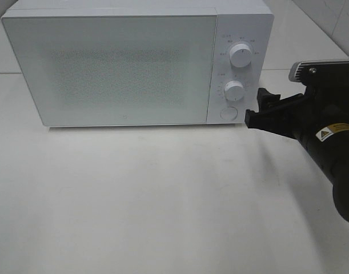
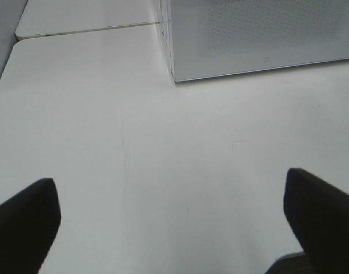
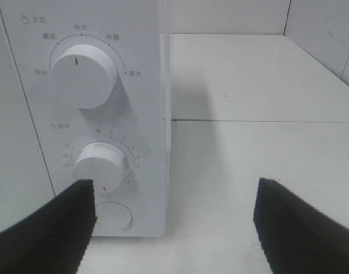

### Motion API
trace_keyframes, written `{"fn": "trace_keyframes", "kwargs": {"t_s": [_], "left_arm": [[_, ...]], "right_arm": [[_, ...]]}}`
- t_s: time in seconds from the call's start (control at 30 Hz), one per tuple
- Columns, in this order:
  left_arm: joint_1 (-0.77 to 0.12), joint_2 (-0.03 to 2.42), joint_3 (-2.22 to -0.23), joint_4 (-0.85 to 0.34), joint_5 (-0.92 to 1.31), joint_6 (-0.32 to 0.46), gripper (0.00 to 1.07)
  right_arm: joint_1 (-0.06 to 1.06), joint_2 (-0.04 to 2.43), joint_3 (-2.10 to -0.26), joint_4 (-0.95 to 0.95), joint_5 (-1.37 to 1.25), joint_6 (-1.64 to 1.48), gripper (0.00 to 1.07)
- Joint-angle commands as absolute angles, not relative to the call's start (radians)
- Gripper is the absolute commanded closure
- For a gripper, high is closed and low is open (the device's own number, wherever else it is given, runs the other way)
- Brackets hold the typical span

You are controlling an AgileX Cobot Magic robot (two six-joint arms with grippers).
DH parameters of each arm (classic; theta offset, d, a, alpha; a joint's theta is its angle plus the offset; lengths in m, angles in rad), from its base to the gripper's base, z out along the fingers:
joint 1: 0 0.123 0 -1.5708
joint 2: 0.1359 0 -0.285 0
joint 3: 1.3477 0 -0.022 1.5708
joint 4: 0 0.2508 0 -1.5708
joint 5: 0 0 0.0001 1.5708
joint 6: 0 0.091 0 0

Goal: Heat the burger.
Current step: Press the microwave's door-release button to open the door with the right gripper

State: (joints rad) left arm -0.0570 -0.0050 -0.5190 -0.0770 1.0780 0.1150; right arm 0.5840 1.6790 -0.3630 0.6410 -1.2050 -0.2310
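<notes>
The burger is nowhere in sight, and I cannot tell where it sits. The microwave [image 1: 111, 68] has its door shut. The right tool [image 1: 259, 108] hangs wide just beside the lower dial [image 1: 234, 90]. The left tool [image 2: 168, 194] gapes wide over the bench [image 2: 163, 148].

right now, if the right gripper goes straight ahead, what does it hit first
Probably the microwave: the right gripper aims at its front right corner, one finger lined up with the round button under the lower knob, the other clear beside it over the table. Depth is unclear.
</notes>
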Motion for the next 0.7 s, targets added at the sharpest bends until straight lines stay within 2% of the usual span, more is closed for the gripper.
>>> {"fn": "trace_keyframes", "kwargs": {"t_s": [0.03, 0.33, 0.7], "left_arm": [[-0.056, -0.021, -0.516, -0.085, 1.070, 0.110, 0.06], [-0.056, -0.021, -0.516, -0.085, 1.070, 0.110, 0.06], [-0.056, -0.021, -0.516, -0.085, 1.070, 0.110, 0.06]], "right_arm": [[0.624, 1.712, -0.364, 0.659, -1.296, -0.237, 0.31], [0.682, 1.782, -0.364, 0.692, -1.296, -0.228, 0.31], [0.682, 1.790, -0.364, 0.691, -1.288, -0.087, 0.31]]}}
